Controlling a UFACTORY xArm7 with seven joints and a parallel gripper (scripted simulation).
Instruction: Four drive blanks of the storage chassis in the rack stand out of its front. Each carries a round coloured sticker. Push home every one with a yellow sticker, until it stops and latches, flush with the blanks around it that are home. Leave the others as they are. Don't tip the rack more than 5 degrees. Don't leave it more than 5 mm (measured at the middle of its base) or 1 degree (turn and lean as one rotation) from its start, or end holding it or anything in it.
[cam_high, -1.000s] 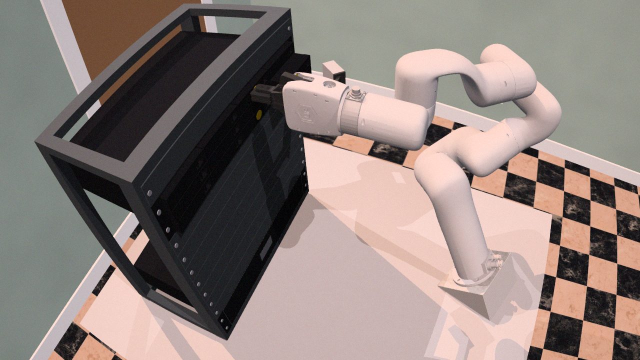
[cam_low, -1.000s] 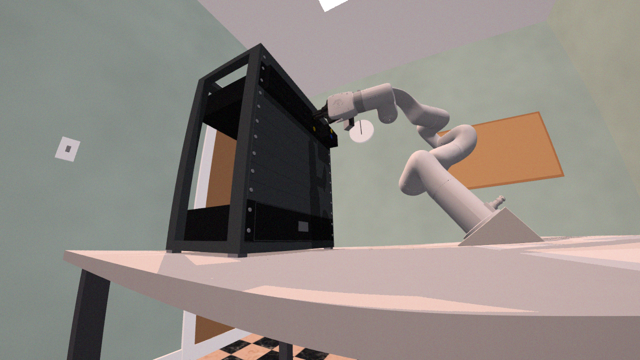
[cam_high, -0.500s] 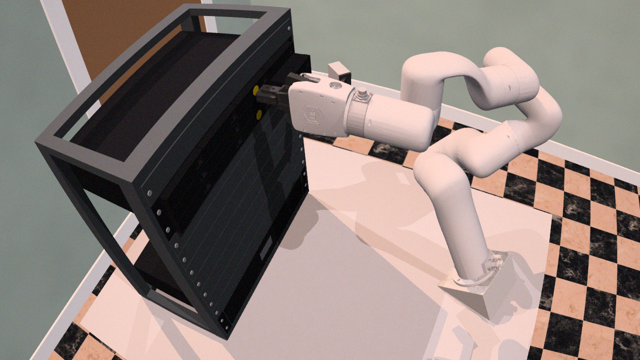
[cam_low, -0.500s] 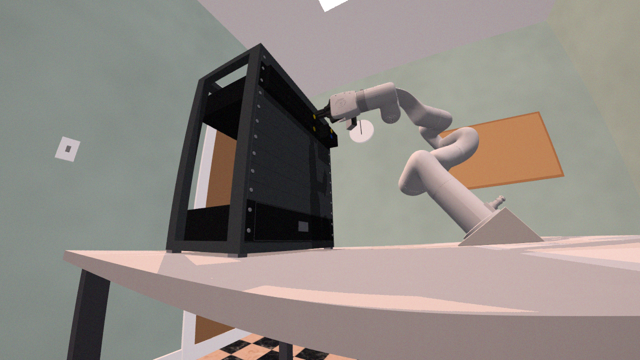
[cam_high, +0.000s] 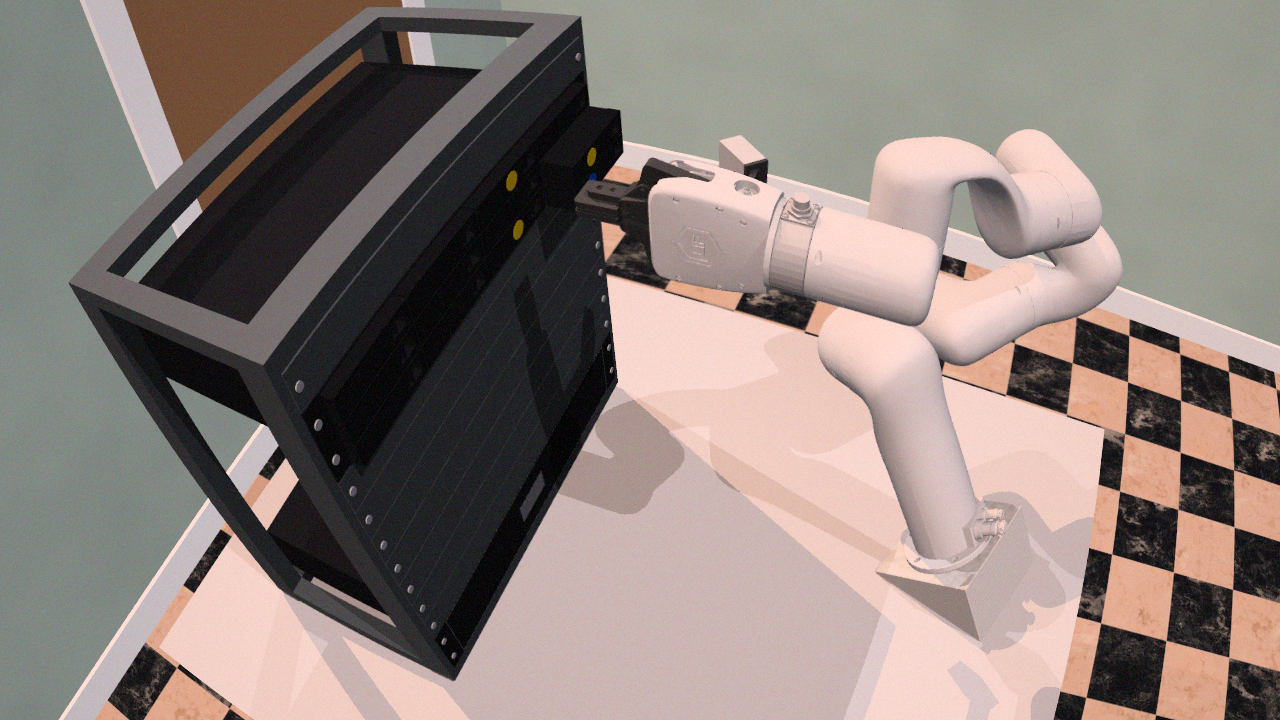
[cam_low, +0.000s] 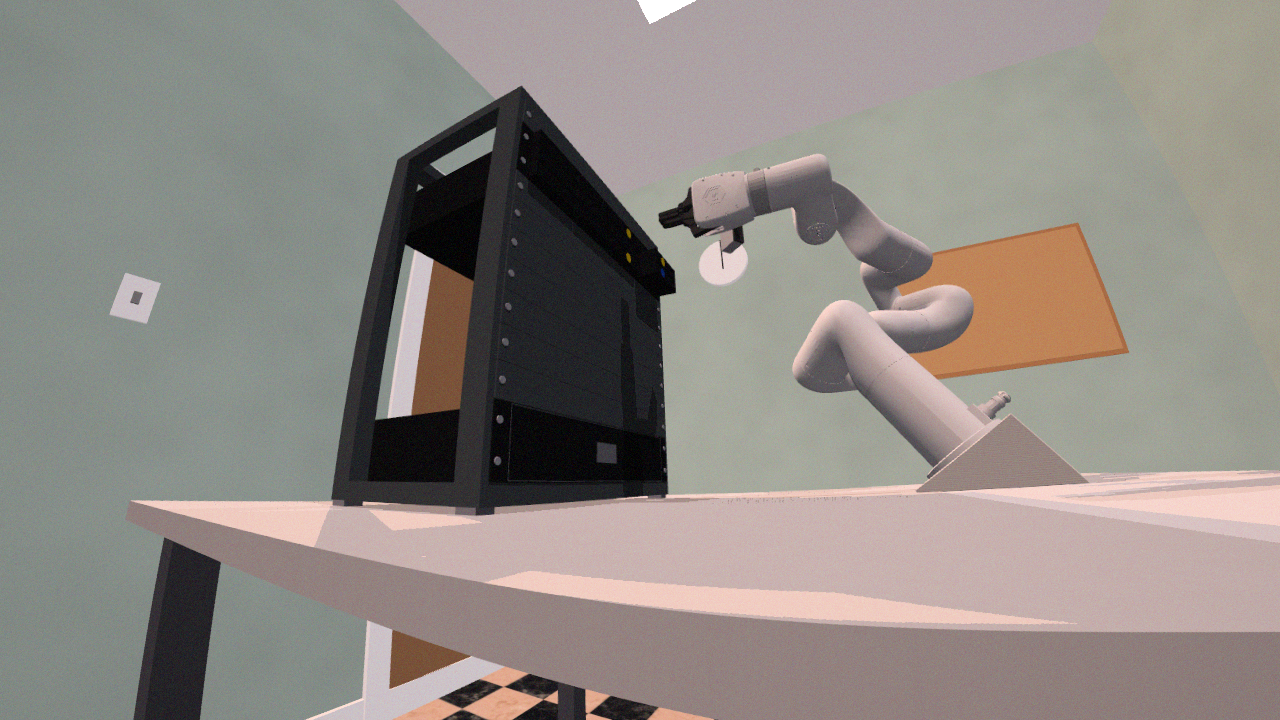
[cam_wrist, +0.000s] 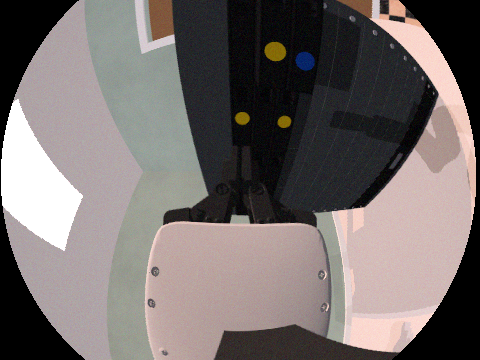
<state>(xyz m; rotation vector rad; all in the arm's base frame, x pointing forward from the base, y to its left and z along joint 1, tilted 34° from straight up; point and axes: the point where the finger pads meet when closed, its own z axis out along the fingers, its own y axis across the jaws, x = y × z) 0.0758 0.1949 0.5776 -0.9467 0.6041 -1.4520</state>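
The black rack (cam_high: 261, 362) (cam_low: 497, 295) (cam_wrist: 199, 74) stands on the table, with the storage chassis along the top of its front. A blank with a yellow sticker (cam_high: 591, 156) (cam_low: 662, 260) (cam_wrist: 275, 51) stands well out at the chassis's far end. The blank with the blue sticker (cam_low: 662, 273) (cam_wrist: 304, 60) stands out beside it. Two more yellow stickers, one (cam_high: 511, 180) (cam_low: 629, 234) (cam_wrist: 243, 118) and the other (cam_high: 518, 229) (cam_low: 630, 257) (cam_wrist: 284, 122), sit further in and look level with the front. My gripper (cam_high: 581, 198) (cam_low: 662, 217) (cam_wrist: 240, 157) is shut and empty, a short way off the rack front, touching nothing.
The arm's base (cam_high: 957, 573) (cam_low: 1002, 456) is fixed to the table (cam_high: 716, 555) (cam_low: 626, 555) to the right of the rack. The table's edge runs close behind and beside the rack. A door and walls lie beyond.
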